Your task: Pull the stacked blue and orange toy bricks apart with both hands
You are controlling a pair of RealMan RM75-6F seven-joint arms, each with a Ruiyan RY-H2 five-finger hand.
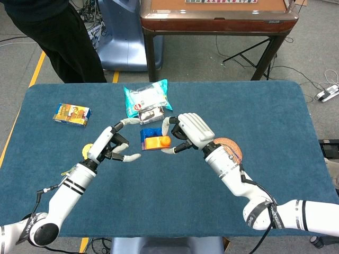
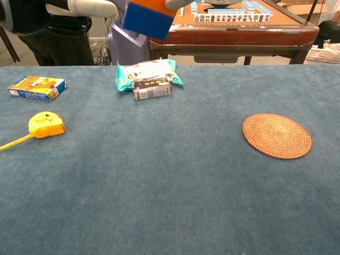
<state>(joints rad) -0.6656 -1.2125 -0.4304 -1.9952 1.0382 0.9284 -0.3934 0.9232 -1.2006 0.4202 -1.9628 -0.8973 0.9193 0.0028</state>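
Note:
The stacked bricks are held in the air above the table, the orange brick (image 1: pixel 157 142) on the blue brick (image 1: pixel 146 133). My right hand (image 1: pixel 186 130) grips the stack from its right side. My left hand (image 1: pixel 112 144) hovers just left of the stack, fingers spread and empty, its fingertips a short gap from the blue brick. In the chest view only the stack's underside shows at the top edge, the blue brick (image 2: pixel 148 20) below a strip of orange brick (image 2: pixel 157 3), with a left fingertip (image 2: pixel 93 7) beside it.
A teal snack bag (image 1: pixel 146 98) with a small dark box (image 1: pixel 151 114) lies behind the stack. A blue-and-orange carton (image 1: pixel 72 114) sits at the far left, a yellow tape measure (image 2: pixel 47 124) near it. A woven coaster (image 2: pixel 277 135) lies on the right.

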